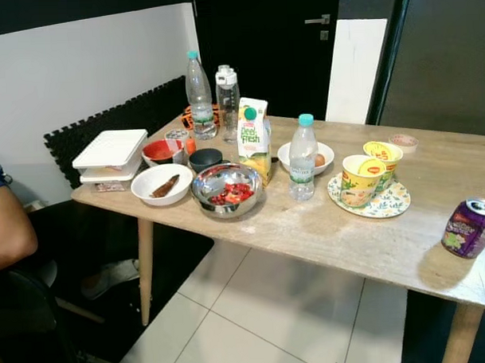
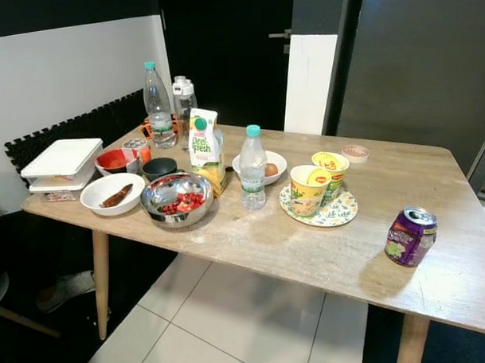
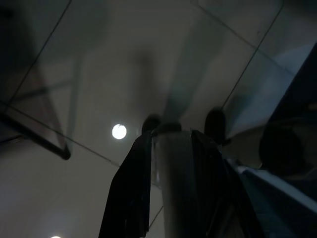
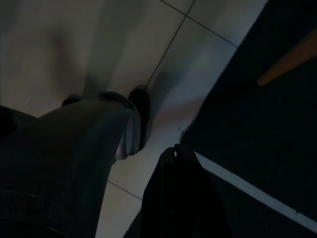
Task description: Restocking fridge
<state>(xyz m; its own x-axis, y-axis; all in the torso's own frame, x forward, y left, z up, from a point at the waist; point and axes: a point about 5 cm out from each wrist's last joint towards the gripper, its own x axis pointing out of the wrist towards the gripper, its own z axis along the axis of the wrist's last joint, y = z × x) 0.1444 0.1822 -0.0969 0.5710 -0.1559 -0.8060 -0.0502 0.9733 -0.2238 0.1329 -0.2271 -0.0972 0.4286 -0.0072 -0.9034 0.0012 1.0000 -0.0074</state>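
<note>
You faced a wooden table [image 1: 324, 234] crowded with fridge goods: a juice carton [image 1: 254, 138], water bottles, a steel bowl [image 1: 227, 190] and a purple can [image 1: 470, 228] near the right edge. Both arms hung idle over floor tiles; whether the left gripper [image 3: 168, 144] or right gripper [image 4: 171, 153] stood apart or together could not be told. A careless reach likely risked toppling the packed bottles.

Purple can [image 1: 470, 228], floral plate [image 1: 393, 203], steel bowl [image 1: 205, 192].

A water bottle and the floral plate with two yellow cups stand between the crowded steel bowl [image 2: 176, 200] cluster and the purple can [image 2: 410, 236].
</note>
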